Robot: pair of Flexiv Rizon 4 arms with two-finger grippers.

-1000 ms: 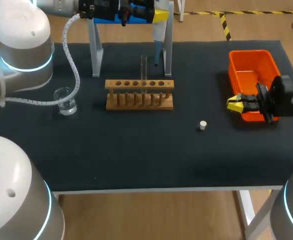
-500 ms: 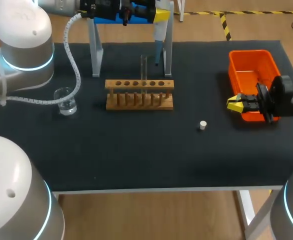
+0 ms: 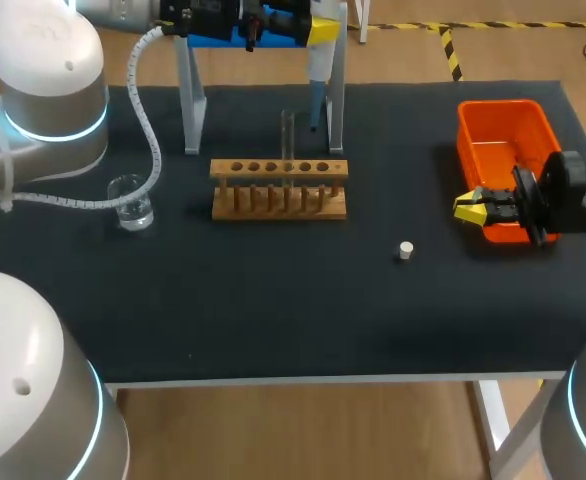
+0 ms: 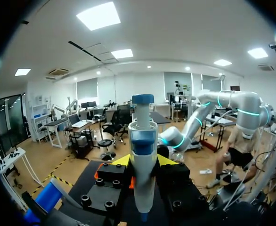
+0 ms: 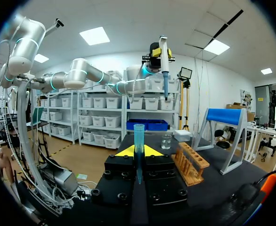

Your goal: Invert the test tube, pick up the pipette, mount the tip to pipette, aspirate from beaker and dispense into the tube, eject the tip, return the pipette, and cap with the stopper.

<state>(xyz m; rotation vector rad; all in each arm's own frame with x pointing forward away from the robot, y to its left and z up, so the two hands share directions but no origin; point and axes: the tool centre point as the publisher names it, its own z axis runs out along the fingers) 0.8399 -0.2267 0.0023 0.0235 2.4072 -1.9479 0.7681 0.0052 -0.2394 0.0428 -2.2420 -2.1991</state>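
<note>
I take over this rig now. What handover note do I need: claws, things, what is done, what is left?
Left claw: shut on the blue-and-white pipette, raised behind the wooden rack.
Right claw: shut on the blue plastic tip, beside the orange bin.
Glass test tube stands upright in the rack; clear glass beaker left of it; white stopper loose in front.
Done, it seems: tube turned, pipette picked.
Left: mount tip, transfer liquid, eject, return, cap.

Bench (image 3: 273, 300) carrying: wooden rack (image 3: 279, 190), with test tube (image 3: 288, 135) standing upright in it; beaker (image 3: 131, 205) sitting well apart on the left arm's side; stopper (image 3: 405, 250) lying alone; orange bin (image 3: 503, 125). Left gripper (image 3: 318, 30) holding pipette (image 3: 316, 75) beyond the rack. Right gripper (image 3: 470, 206) hovering at the bin's near corner.
</note>
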